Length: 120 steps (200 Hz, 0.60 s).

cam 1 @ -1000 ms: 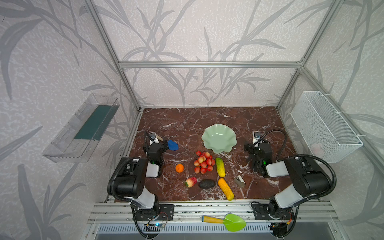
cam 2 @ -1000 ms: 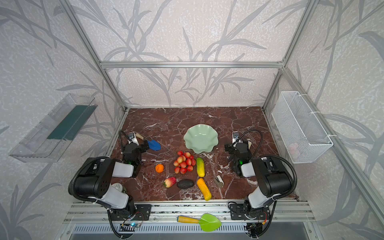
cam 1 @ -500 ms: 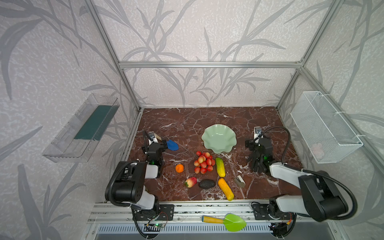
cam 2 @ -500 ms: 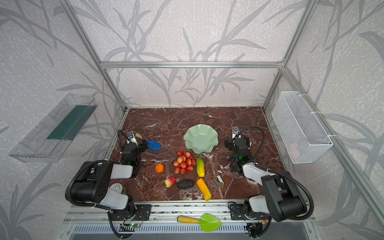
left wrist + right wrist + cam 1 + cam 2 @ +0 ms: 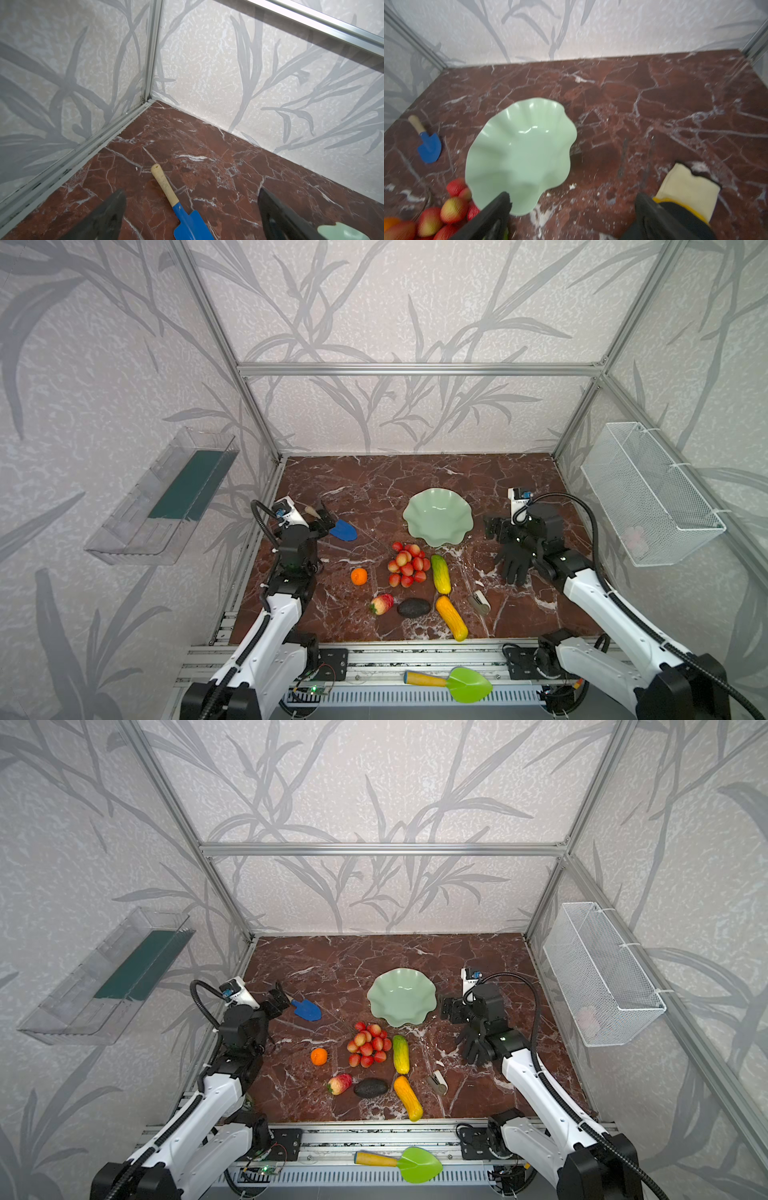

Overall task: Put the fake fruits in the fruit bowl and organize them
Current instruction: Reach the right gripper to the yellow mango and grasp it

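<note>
Bowl (image 5: 437, 516) is found empty, all six fruits (image 5: 401, 559) are left on the counter (image 5: 374, 489); left claw (image 5: 325, 517) and right claw (image 5: 493, 529) are spread, empty.

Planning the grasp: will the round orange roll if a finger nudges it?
Probably rolls: the round orange is nearly spherical and lies alone on smooth marble. Nothing nearby would stop it. Small, so likely light.

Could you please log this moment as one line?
left gripper: open, over blue toy trowel | right gripper: open, beside pale mint-green scalloped bowl | bowl: empty | plastic fruits: all on red marble table
</note>
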Available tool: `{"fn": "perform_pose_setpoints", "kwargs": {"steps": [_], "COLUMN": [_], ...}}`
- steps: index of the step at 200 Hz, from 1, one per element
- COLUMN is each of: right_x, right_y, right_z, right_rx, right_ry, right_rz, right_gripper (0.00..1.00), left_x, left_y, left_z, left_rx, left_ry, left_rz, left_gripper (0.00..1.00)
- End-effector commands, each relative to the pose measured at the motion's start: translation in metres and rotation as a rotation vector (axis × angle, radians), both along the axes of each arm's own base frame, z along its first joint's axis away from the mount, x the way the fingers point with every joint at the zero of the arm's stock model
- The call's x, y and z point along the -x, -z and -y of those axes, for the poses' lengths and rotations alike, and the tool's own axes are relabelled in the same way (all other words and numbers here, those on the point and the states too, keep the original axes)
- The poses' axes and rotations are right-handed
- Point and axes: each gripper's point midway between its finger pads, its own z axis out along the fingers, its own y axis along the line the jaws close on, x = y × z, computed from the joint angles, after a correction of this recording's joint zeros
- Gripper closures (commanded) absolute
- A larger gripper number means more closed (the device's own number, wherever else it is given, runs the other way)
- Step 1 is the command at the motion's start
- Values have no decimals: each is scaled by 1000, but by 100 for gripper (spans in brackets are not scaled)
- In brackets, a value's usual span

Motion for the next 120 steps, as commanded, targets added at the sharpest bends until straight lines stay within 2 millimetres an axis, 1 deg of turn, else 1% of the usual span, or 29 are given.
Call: {"fn": "perform_pose_setpoints", "kwargs": {"steps": [1, 21, 39, 61, 70, 71, 89, 104, 120], "right_x": [29, 37, 49, 77, 90, 94, 119, 135, 146], "right_y": [26, 39, 48, 64, 70, 71, 82, 86, 91], "right_z": [4, 1, -16, -44, -57, -59, -78, -92, -105], "right_rx": [13, 27, 41, 107, 112, 114, 114, 113, 112], "right_ry": [8, -8, -65, -164, -202, -213, -267, -305, -336], "right_rz": [-153, -200, -249, -323, -356, -364, -406, -414, -420], "right_gripper": [7, 9, 12, 14, 14, 14, 16, 16, 17], "left_x": [9, 10, 11, 13, 14, 14, 16, 17, 17], "left_y": [9, 11, 13, 14, 13, 13, 11, 11, 11], "left_z": [2, 2, 3, 5, 6, 6, 7, 7, 9], "left_rx": [65, 65, 65, 75, 77, 78, 84, 91, 99], "left_ry": [4, 0, 10, 17, 23, 23, 26, 28, 35], "left_rz": [-73, -80, -105, -138, -143, -143, -148, -150, -153], "left_gripper": [1, 1, 1, 1, 1, 1, 1, 1, 1]}}
